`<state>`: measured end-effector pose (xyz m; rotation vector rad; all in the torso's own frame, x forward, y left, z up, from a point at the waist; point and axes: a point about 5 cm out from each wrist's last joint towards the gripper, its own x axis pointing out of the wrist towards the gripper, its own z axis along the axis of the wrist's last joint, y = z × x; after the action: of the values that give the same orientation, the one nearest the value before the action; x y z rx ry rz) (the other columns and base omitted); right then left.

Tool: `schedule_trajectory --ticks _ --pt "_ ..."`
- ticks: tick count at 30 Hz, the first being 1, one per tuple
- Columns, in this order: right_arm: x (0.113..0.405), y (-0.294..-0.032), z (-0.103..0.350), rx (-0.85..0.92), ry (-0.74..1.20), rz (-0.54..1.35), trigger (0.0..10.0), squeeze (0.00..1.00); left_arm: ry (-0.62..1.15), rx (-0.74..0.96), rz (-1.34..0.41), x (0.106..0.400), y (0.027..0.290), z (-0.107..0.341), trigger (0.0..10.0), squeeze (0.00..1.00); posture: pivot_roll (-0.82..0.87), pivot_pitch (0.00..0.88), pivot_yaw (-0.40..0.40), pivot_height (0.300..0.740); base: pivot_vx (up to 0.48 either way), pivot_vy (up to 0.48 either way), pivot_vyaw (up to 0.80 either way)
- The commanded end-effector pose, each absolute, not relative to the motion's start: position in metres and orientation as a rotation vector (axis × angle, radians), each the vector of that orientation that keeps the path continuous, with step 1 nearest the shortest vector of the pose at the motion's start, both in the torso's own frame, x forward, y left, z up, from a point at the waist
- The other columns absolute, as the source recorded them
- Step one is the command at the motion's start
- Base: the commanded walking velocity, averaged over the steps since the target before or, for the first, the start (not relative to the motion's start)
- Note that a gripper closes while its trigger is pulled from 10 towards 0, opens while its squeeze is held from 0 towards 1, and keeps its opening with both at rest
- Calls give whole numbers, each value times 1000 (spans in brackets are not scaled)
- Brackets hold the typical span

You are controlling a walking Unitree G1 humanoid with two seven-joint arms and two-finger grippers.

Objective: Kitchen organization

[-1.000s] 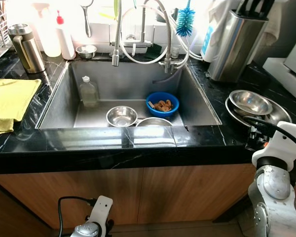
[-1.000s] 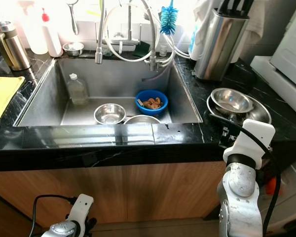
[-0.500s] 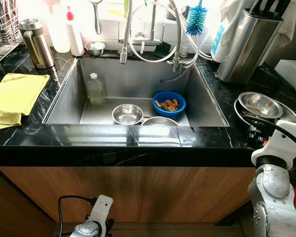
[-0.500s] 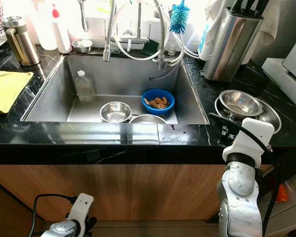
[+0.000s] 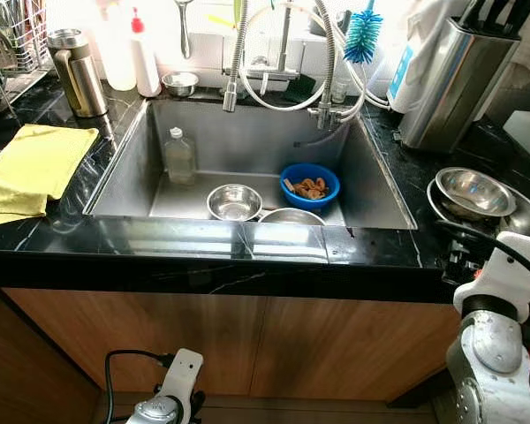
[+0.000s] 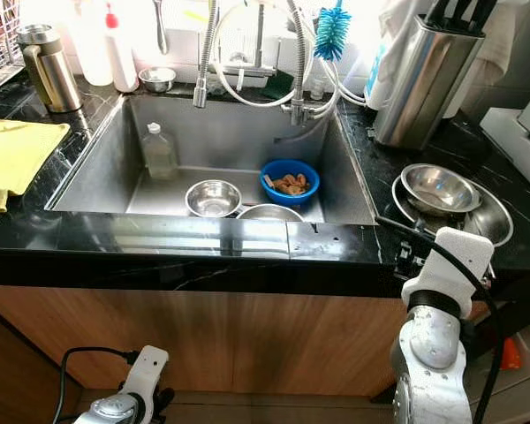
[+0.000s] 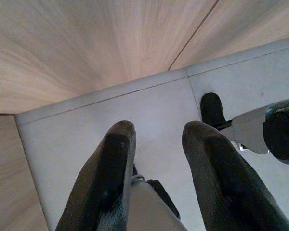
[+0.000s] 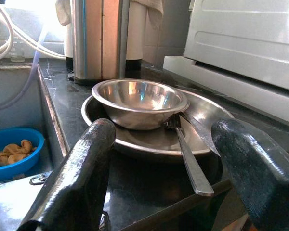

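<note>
At the sink point(image 5: 115, 172), the whole view has slid a little, so the robot has probably stepped sideways; the dishes stay put. Right gripper point(image 8: 159, 187) hovers open near the steel bowl point(image 8: 139, 101); left gripper point(image 7: 156, 159) hangs open

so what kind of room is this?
A home kitchen, most likely: a steel sink set in a black marble counter, a pull-down faucet above it, and a knife block beside stacked steel bowls.
</note>
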<state>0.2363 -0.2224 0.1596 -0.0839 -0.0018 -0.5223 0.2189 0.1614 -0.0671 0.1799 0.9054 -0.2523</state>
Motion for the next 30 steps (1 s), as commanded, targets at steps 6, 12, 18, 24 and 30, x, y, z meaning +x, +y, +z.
schedule_trajectory --ticks 6,12,18,24,30 --pt "225 -221 160 -70 5 -559 10000 0 922 176 -263 216 160 -69 10000 0 139 75 -88 732 0 0 0" --pt "224 -223 157 -64 20 -570 10000 0 923 175 -264 216 159 -69 10000 0 141 73 -91 732 0 0 0" --pt "222 -228 153 -63 43 -608 10000 0 927 178 -266 214 159 -70 10000 0 141 72 -90 732 0 0 0" --pt "220 -231 150 -44 60 -638 10000 0 929 179 -268 214 159 -70 10000 0 141 72 -89 732 0 0 0" --pt "223 -238 145 8 81 -647 5412 0 928 183 -267 214 160 -70 10000 0 147 64 -87 732 0 0 0"
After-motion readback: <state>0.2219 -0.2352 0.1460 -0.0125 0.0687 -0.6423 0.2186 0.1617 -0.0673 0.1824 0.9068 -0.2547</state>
